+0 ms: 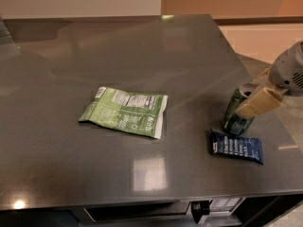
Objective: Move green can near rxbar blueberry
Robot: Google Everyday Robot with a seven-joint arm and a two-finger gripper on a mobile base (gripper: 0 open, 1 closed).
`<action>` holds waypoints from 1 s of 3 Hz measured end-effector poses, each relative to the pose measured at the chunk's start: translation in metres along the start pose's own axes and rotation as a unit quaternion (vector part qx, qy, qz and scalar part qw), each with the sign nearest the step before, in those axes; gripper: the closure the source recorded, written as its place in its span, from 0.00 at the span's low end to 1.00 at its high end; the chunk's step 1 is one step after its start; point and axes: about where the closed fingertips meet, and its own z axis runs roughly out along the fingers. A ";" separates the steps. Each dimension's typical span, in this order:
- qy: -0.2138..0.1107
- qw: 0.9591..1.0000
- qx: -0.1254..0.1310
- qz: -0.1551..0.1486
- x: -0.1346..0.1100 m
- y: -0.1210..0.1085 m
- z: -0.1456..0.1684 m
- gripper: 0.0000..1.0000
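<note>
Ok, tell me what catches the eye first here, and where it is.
The hand at the right edge is releasing a tilted green can on the grey table. Just in front of the can lies a dark blue bar. A green bag lies flat mid-table, to their left.

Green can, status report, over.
Gripper opening around small green metal can, far right of view. Can tilted, close beside flat dark blue bar wrapper. Flat green chip bag off left, not in way.
</note>
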 end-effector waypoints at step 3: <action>0.000 1.000 -0.001 -0.002 -0.002 0.001 0.001 0.00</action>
